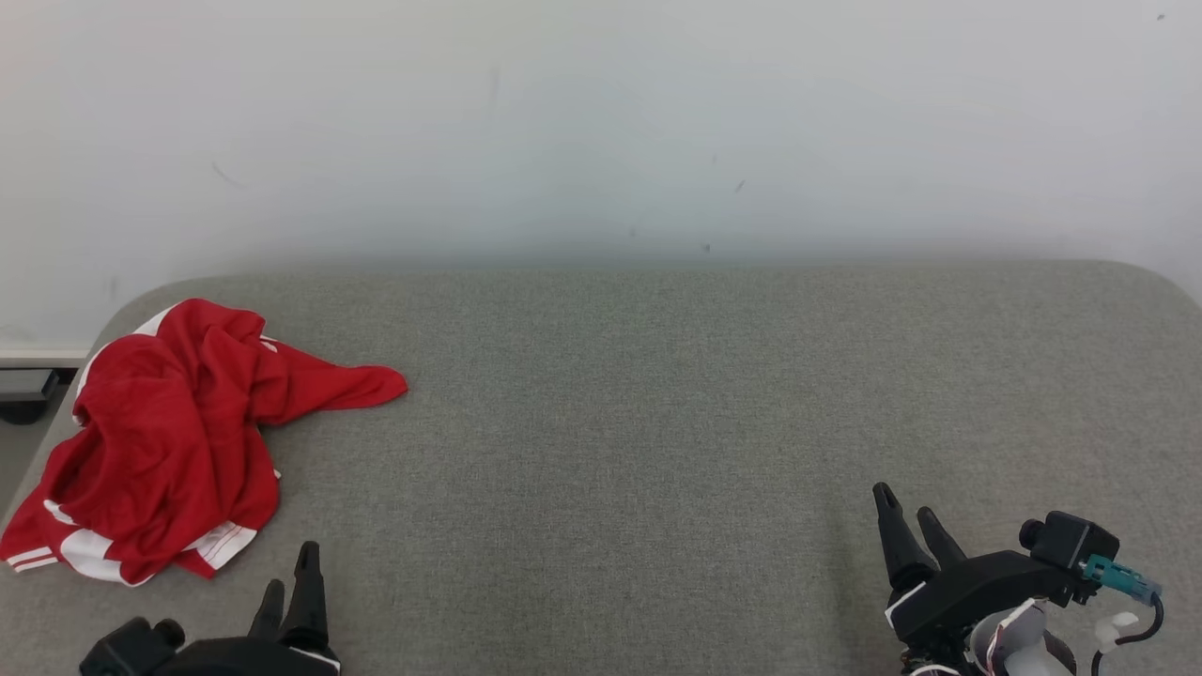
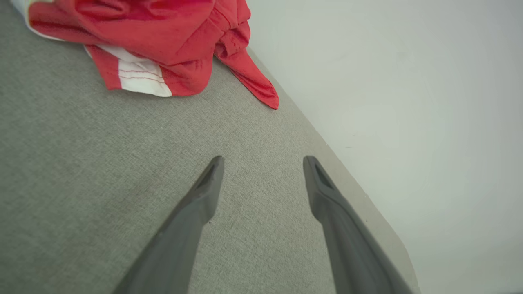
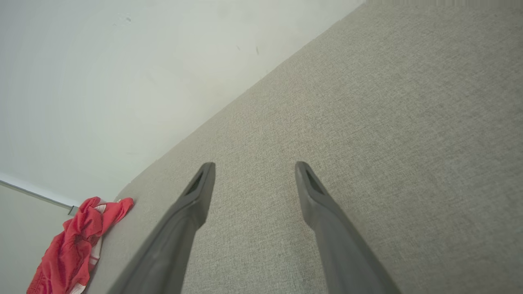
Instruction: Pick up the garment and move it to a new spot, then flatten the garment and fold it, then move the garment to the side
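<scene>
- While our left gripper point(image 1: 290, 567) hangs low over the grey fabric surface point(image 1: 657, 422) with its two dark fingers spread wide, the garment point(image 1: 160, 441) lies just ahead of it and off to its left, apart from the fingertips.
- We see the garment as a bright red sports top, crumpled into a loose heap with deep folds rather than laid flat.
- White trim marks it. Thin white stripes run along the red hem at the corner nearest our left gripper, a broader white panel shows beneath the red cloth there, and another white edge peeks out on the far side of the heap.
- One red part stretches out of the heap to a rounded tip, pointing across toward our right gripper's side. We cannot tell whether it is a sleeve or a corner.
- From our left wrist, the heap sits beyond the fingertips and to their left, its white-striped edge closest to us. The grey surface shows through the gap between the fingers.
- Our right gripper point(image 1: 903, 500) also has its fingers parted wide over the grey fabric. The garment is well apart from it, far off to its left, near the surface's rounded corner.
- Beyond both grippers and the garment, a pale wall point(image 1: 601, 122) meets the far edge of the surface.
</scene>
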### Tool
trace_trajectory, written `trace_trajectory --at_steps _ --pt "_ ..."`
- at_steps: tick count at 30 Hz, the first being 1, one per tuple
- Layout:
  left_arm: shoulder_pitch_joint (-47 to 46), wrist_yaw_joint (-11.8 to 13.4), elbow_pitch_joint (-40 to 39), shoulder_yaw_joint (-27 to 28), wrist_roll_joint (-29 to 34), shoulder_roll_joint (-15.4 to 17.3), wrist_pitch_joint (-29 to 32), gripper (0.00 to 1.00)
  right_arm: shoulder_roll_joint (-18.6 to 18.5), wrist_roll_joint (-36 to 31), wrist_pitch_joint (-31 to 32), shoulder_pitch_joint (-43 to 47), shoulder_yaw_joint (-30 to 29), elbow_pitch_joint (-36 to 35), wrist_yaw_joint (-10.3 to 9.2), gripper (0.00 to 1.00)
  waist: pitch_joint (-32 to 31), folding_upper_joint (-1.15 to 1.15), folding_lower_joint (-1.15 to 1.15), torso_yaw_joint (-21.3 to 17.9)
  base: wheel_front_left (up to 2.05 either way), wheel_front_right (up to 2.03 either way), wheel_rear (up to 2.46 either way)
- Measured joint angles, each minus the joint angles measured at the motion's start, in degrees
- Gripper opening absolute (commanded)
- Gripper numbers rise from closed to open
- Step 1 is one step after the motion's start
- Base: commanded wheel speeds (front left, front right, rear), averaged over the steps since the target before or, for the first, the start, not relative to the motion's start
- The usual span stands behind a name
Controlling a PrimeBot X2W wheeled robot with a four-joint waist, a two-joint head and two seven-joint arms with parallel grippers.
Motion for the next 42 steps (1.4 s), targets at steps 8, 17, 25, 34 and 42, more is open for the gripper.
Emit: trace_trajectory --at_steps 8,17,25,34,42 --pt "-1.0 1.4 0.4 -2.4 7.4 1.0 -1.9 1.00 -0.8 -7.2 -2.0 -1.5 3.0 1.7 -1.41 1.00 -0.5 0.00 0.00 -0.1 0.00 0.00 0.00" --pt "-1.3 2.6 1.3 -3.9 14.4 1.2 -3.8 1.00 -0.9 -14.1 -3.8 -2.5 4.8 3.3 -2.59 1.00 -1.1 0.00 0.00 -0.2 0.00 0.00 0.00" --pt "-2.1 3.9 2.1 -5.2 20.8 1.5 -5.4 1.00 -1.1 -20.2 -5.5 -2.8 5.7 4.8 -3.86 1.00 -1.8 0.00 0.00 0.0 0.00 0.00 0.00" --pt "-3.4 5.1 2.6 -7.6 28.3 2.9 -7.4 1.00 -1.2 -27.1 -7.5 -3.0 6.1 6.9 -4.97 1.00 -2.4 0.00 0.00 0.4 0.00 0.00 0.00" --pt "-4.3 5.5 3.7 -9.2 30.9 3.1 -7.8 1.00 -1.0 -29.8 -8.2 -3.9 5.4 8.7 -5.44 1.00 -2.6 0.00 0.00 0.7 0.00 0.00 0.00"
